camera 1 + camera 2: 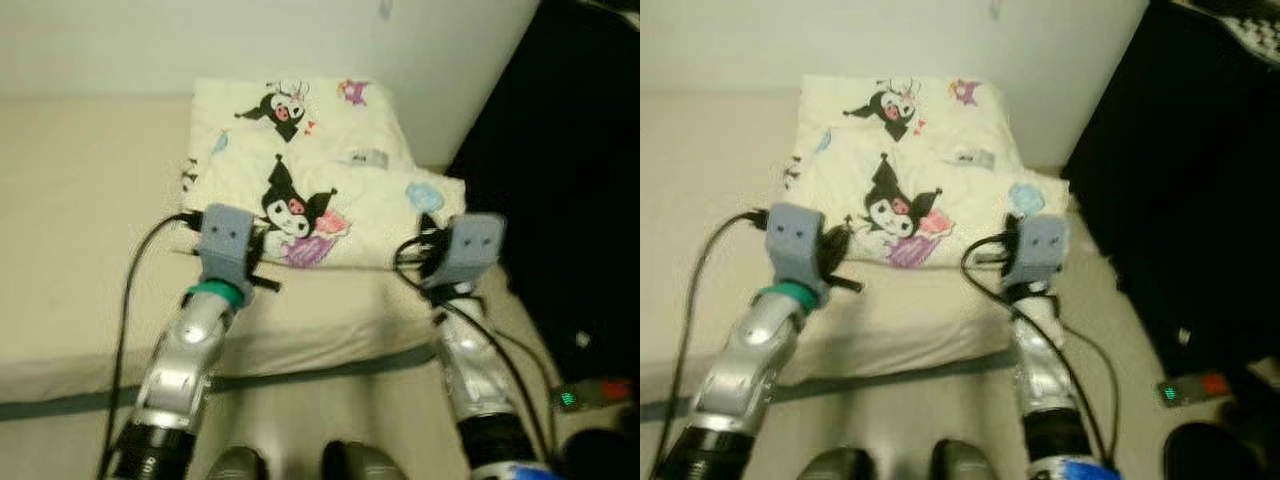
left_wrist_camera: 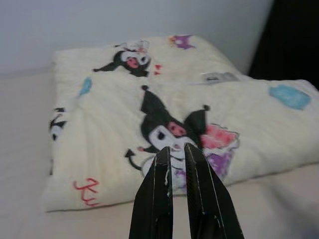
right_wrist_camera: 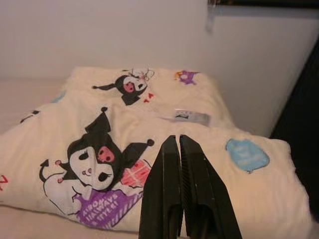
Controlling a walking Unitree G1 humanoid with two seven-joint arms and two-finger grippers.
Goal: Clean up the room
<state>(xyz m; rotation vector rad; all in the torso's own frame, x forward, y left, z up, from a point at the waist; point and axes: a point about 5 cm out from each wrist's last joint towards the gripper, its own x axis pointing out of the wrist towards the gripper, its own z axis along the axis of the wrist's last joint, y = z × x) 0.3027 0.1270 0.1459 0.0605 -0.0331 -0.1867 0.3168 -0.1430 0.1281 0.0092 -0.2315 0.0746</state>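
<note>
A folded cream blanket (image 1: 310,190) printed with cartoon characters lies on the bed (image 1: 80,250), pushed up toward the wall (image 1: 150,40) at the bed's far right corner. It sits straight ahead of both arms, and its long axis runs from left to right, with the wider folded part nearest.

The left hand (image 2: 175,147) hovers just short of the blanket's near edge, over its left half, and points at the big black-and-white character. Its fingers stand a narrow slit apart and hold nothing. The right hand (image 3: 178,138) is aimed at the blanket's near right part, beside a blue patch (image 3: 247,155). Its fingers are pressed together and it too is empty. Both hands look about equally close to the near edge, one on each side, so a two-handed pick-up seems the likely next step; each would have to open first.

A small white sewn-in label (image 3: 192,116) lies on the fold, and its print is too small to read. Purple lettering below the large character is partly legible, and a red scrawl (image 2: 87,191) near the left corner is hard to read. To the right of the bed is dark furniture (image 1: 570,150), with a small device showing a green light (image 1: 568,399) on the floor.
</note>
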